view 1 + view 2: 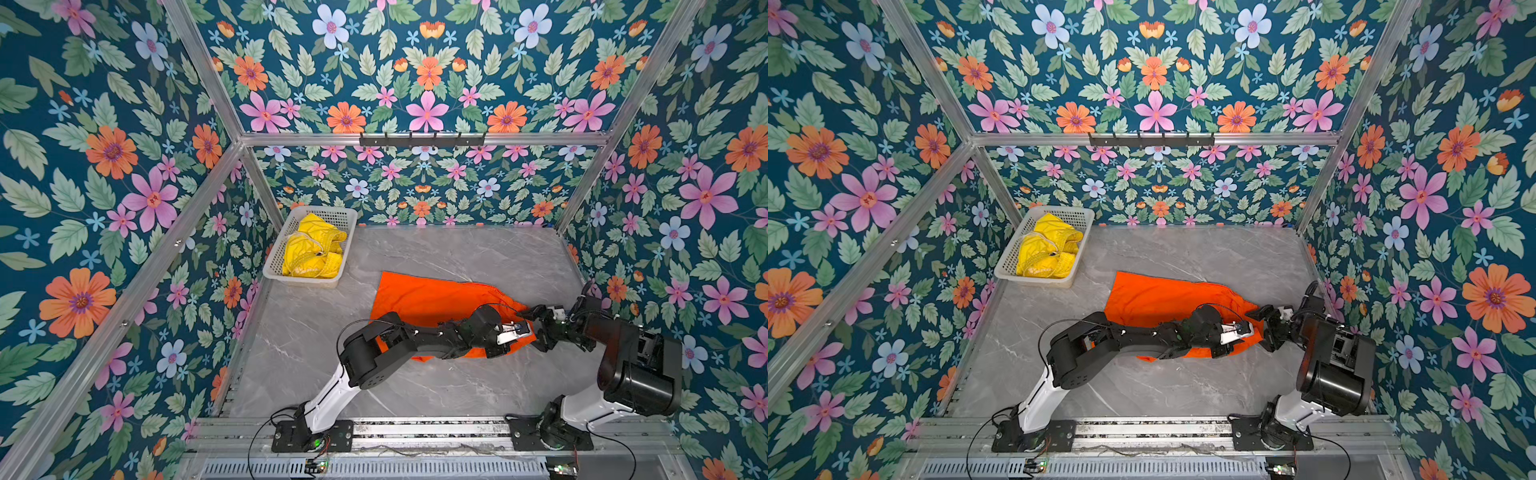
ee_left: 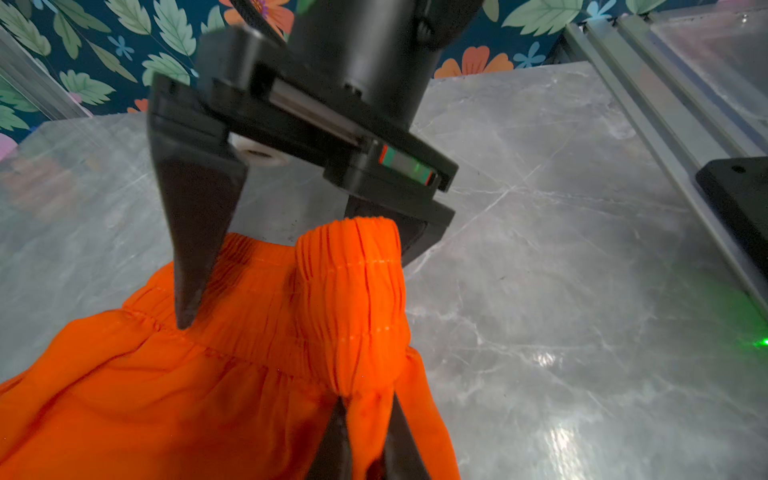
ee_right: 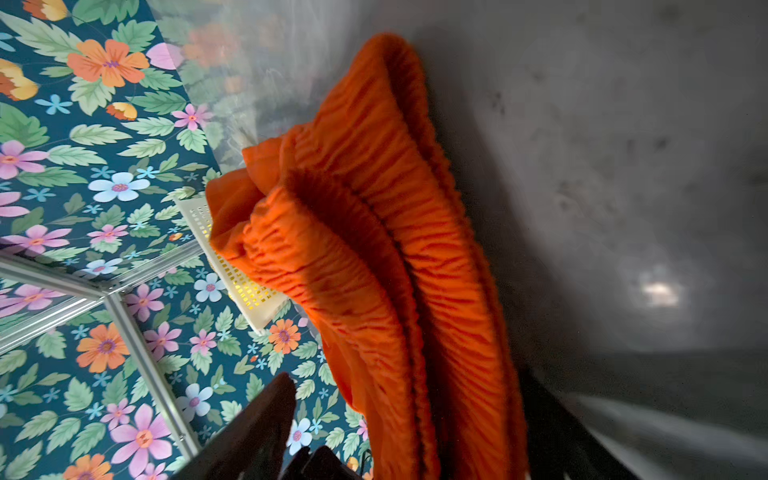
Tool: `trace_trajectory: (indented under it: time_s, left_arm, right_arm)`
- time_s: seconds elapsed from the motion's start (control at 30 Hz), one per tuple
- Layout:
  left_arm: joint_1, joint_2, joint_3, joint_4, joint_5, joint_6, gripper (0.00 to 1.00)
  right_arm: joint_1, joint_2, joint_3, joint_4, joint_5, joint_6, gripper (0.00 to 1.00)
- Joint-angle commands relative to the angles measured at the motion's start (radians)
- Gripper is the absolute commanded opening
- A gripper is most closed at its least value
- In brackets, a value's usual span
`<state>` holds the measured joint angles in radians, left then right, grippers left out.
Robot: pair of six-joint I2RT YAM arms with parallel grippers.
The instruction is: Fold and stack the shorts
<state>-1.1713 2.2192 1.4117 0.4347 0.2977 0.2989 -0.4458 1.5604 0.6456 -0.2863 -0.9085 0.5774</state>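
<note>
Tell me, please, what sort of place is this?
Likely a purpose-built robot test cell, not a real room: an aluminium frame holds floral wall panels around a marble-look tabletop, and the left arm and right arm are bolted to a rail at its front edge.

Bright, even top views; wrist views blurred, with glare on the tabletop (image 2: 557, 440).

Walls papered in dark teal with pink, orange and pale-blue flowers and green leaves (image 1: 428, 83) enclose a glossy grey marble-patterned tabletop (image 1: 457, 257). Silver aluminium frame bars (image 1: 291, 138) run along the corners. A black hook rail (image 1: 422, 142) sits on the rear crossbar.
</note>
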Motion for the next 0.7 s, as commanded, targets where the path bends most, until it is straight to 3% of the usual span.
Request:
trace_trajectory:
  time_s: [0.0, 0.07, 0.17, 0.3, 0.47, 0.67]
  left_arm:
    - [-0.001, -0.008, 0.002, 0.053, 0.021, -0.012, 0.15]
    - [-0.002, -0.007, 0.002, 0.047, 0.030, -0.018, 0.19]
    - [0.002, -0.025, 0.003, 0.026, 0.004, -0.050, 0.38]
    - [0.036, -0.084, 0.009, -0.047, -0.008, -0.166, 0.59]
    - [0.090, -0.195, -0.039, -0.123, -0.034, -0.315, 0.61]
    - [0.193, -0.323, -0.105, -0.297, -0.098, -0.520, 0.60]
  right_arm:
    - [0.019, 0.012, -0.002, 0.054, -0.028, 0.039, 0.81]
    - [0.027, 0.004, 0.000, 0.064, -0.033, 0.044, 0.75]
    - [0.027, -0.026, 0.023, 0.011, -0.014, -0.005, 0.52]
    - [0.027, -0.084, 0.076, -0.133, 0.083, -0.093, 0.33]
    - [0.027, -0.130, 0.141, -0.224, 0.130, -0.134, 0.20]
    - [0.028, -0.177, 0.278, -0.377, 0.224, -0.212, 0.18]
